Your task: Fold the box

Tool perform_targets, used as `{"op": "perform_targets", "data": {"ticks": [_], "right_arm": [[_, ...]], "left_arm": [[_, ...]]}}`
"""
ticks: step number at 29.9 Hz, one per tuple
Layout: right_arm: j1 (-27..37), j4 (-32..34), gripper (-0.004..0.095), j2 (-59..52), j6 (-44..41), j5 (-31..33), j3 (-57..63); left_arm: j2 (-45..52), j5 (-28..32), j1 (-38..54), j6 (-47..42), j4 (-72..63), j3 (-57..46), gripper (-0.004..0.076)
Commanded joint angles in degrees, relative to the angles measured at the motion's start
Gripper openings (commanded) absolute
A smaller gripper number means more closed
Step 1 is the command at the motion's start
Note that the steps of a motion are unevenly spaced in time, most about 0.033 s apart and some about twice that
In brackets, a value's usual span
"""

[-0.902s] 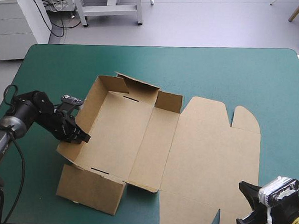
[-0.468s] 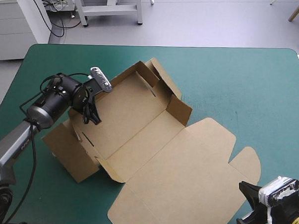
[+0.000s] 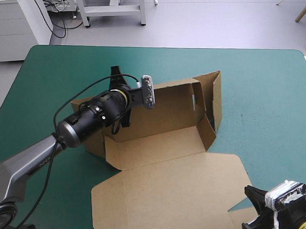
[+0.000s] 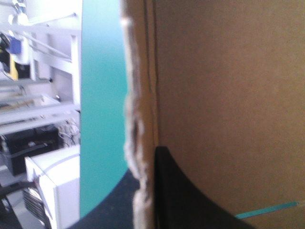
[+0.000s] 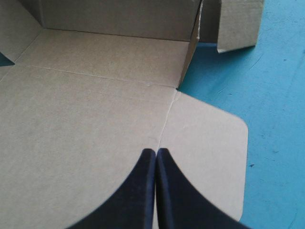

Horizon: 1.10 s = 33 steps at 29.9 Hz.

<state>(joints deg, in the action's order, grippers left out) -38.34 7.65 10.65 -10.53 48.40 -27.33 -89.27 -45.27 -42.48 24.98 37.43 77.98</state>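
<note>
Mid-table, the brown cut-board box [image 3: 167, 145] with lid flat nearward could slip or crease where the left black-fingered gripper [image 4: 146, 164] pinches its raised far wall; the right gripper [image 5: 156, 153], clenched empty, offers no brace.

Fills most of the high view as a table [image 3: 260, 99] under a teal-green cover, rounded at the far corners. Bears a brown box [image 3: 170, 181] around its middle, opened out: lid flat on the cover toward the near edge, tray with raised walls just beyond it.
</note>
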Motion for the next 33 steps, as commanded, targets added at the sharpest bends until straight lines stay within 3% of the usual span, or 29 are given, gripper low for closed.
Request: {"op": "perform_targets", "data": {"ticks": [1, 9, 16, 19, 25, 33], "right_arm": [[0.3, 0.8, -0.0021, 0.7, -0.1, -4.2, -1.3], [0.3, 1.1, -0.0021, 0.7, -0.2, -4.2, -1.3], [0.3, 2.2, 0.001, 0.7, 0.7, -4.2, -1.3], [0.3, 1.9, 0.0148, 0.7, 1.4, -4.2, -1.3], [0.3, 1.9, 0.0543, 0.7, 1.4, -4.2, -1.3], [0.3, 2.2, 0.0561, 0.7, 0.6, -4.2, -1.3]], "left_arm": [[2.3, 5.4, -4.8, -3.6, 7.8, 2.0, -0.0008], [2.5, 5.9, -10.5, -7.9, 10.9, -2.4, -0.0008], [2.8, 6.3, -15.0, -25.7, 27.8, -10.6, -0.0008], [3.3, 6.3, -16.6, -30.1, 32.0, -12.8, -0.0008], [3.5, 4.7, -17.0, -31.4, 31.4, -13.5, -0.0008], [3.5, 4.3, -17.0, -33.4, 31.2, -13.5, -0.0008]]}}
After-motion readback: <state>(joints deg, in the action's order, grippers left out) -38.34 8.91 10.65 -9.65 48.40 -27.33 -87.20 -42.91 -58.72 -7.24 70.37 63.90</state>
